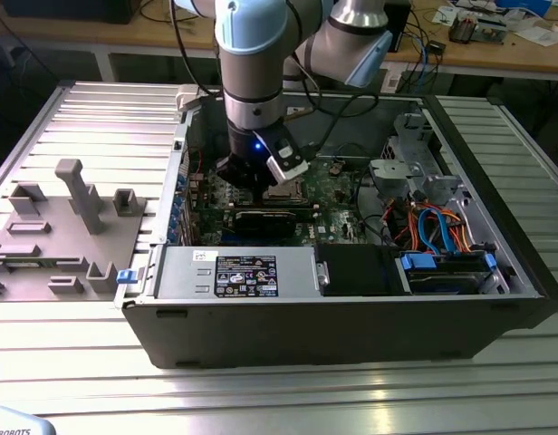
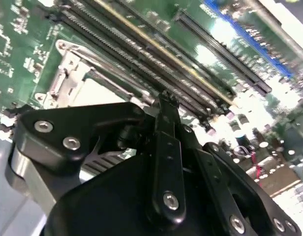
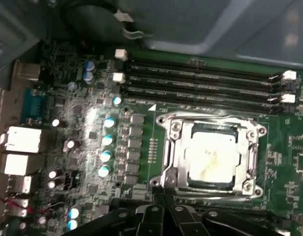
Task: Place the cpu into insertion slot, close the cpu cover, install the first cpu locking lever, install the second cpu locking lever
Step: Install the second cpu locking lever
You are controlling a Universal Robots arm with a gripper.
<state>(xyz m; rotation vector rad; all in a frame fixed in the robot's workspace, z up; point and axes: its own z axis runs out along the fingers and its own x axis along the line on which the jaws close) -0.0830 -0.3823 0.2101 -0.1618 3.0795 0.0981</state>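
In the first wrist view the cpu (image 3: 210, 157), a silvery-grey square, lies in the socket on the green motherboard (image 3: 87, 123). The cpu cover (image 3: 172, 147), a silvery frame, lies flat around it, and a thin wire lever (image 3: 210, 118) runs along one edge of the frame. My gripper (image 3: 164, 195) is shut, with nothing visible between its black fingers, and its tips are at the socket's corner. In the second wrist view the gripper (image 2: 166, 101) points down beside the socket frame (image 2: 75, 73). In the exterior view the gripper (image 1: 259, 184) hangs inside the open computer case, just beside the socket (image 1: 288, 191).
Memory slots (image 3: 200, 81) run along one side of the socket, and a row of capacitors (image 3: 107, 140) stands on another. A long black card (image 1: 261, 220), the power supply (image 1: 247, 274), a drive cage with blue cables (image 1: 442, 246) and the case walls (image 1: 179, 172) surround the work area. A grey fixture (image 1: 71, 227) sits outside.
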